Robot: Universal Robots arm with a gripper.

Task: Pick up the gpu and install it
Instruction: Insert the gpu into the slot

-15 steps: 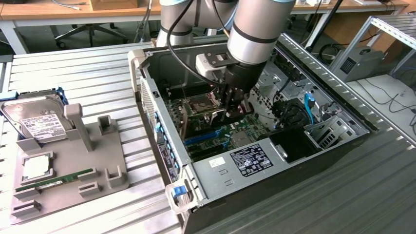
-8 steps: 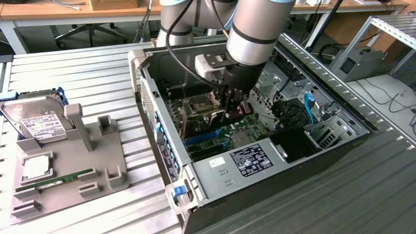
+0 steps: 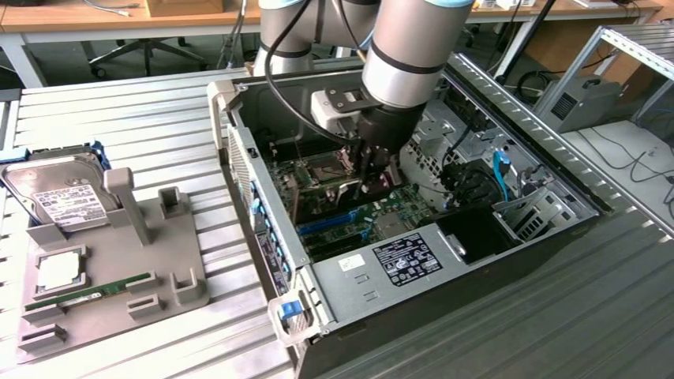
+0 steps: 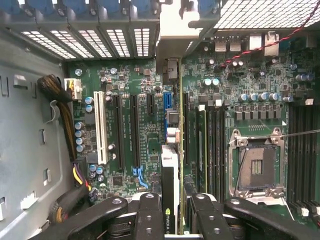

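The gpu [image 4: 170, 175] stands edge-on over the motherboard [image 4: 135, 165], inside the open computer case [image 3: 474, 316]. Its long axis runs parallel to the expansion slots [image 4: 135, 130], from the fingers [image 4: 150, 215] toward the case's rear grilles [image 4: 100, 42]. The gripper [image 4: 175, 220], directly above the card, pinches its upper edge from both sides. The card appears aligned with the blue slot [image 4: 167, 102]; whether its connector has entered cannot be judged.
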